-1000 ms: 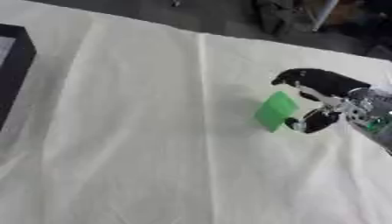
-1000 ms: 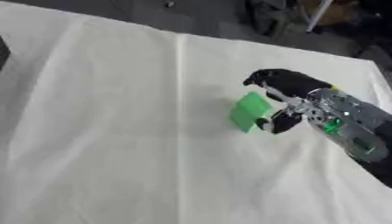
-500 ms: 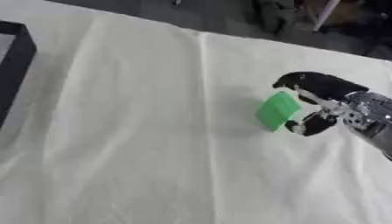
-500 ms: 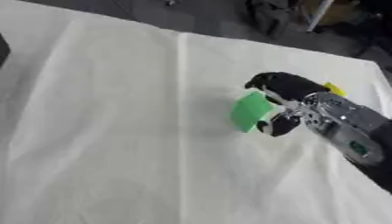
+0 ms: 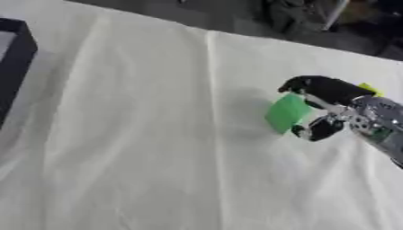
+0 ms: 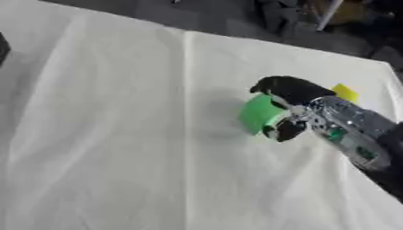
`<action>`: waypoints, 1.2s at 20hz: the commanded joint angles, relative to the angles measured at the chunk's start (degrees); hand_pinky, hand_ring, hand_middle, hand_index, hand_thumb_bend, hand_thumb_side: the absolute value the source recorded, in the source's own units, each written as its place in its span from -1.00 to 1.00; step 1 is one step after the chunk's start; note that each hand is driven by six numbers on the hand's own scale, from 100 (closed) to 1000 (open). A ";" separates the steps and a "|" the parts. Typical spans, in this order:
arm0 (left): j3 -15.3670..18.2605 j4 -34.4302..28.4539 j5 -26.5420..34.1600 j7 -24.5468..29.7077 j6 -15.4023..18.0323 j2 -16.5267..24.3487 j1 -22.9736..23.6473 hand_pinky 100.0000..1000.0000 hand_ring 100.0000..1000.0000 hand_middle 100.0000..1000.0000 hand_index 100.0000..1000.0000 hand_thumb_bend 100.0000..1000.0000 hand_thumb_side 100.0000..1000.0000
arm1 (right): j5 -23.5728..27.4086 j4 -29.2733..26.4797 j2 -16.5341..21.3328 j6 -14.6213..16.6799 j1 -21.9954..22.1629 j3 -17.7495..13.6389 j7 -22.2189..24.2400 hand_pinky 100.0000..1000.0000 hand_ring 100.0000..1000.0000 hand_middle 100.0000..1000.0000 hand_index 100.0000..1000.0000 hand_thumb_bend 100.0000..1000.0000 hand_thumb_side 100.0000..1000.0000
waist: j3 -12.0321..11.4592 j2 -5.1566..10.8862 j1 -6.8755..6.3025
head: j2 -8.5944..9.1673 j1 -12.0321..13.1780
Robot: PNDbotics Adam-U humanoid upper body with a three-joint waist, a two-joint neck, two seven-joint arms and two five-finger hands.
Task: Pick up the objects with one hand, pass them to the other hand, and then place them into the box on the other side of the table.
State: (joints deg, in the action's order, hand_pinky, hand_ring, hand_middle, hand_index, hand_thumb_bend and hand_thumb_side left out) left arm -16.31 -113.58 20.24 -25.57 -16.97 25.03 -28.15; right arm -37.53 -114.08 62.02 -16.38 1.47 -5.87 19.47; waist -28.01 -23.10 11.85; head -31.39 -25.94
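My right hand (image 5: 334,105) comes in from the right and is open around a green block (image 5: 286,113), fingers at its far side and thumb at its near side. The block rests on the white cloth, tilted, and throws a faint shadow to its left. A small yellow object (image 6: 344,92) lies on the cloth just behind the hand. A black box (image 5: 14,63) stands at the far left edge of the table, only partly in the left eye view. My left hand shows in neither view.
A white cloth (image 5: 141,134) with fold lines covers the table. Dark clutter and a metal leg (image 6: 327,15) stand beyond the far edge.
The right hand by the green block has come down a little. The picture has shifted a bit, so the camera moved too.
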 commanded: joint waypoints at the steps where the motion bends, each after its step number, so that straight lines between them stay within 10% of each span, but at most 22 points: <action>1: 0.10 -1.01 0.25 -0.09 -0.07 0.22 -0.57 0.77 -0.46 0.38 0.60 0.45 0.03 | -0.45 -0.51 0.88 -0.18 -0.31 -0.25 0.61 1.00 0.98 0.81 0.82 -0.47 -1.00 | -0.13 0.81 -0.34 | 0.86 -0.36; 16: 0.09 -1.01 0.16 -0.21 0.03 -0.12 -0.62 0.78 -0.46 0.37 0.59 0.42 0.04 | -1.50 -0.51 -0.13 -3.55 -0.32 0.10 -1.23 0.91 0.68 0.61 0.65 -0.66 -1.00 | -0.72 0.56 0.01 | 1.49 -1.13; 24: 0.13 -1.01 0.17 -0.22 0.06 -0.17 -0.79 0.78 -0.46 0.37 0.58 0.41 0.04 | -2.46 -0.51 -0.57 -4.22 0.23 0.31 -6.50 0.80 0.30 0.12 0.14 -0.76 -1.00 | -0.65 0.53 -0.03 | 1.52 -0.97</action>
State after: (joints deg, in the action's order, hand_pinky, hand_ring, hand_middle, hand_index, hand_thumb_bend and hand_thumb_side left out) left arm -16.33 -113.58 20.47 -25.67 -17.01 24.66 -28.26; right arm -39.41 -114.08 60.24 -20.50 1.79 -5.15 13.93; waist -28.70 -23.44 12.41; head -30.59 -26.85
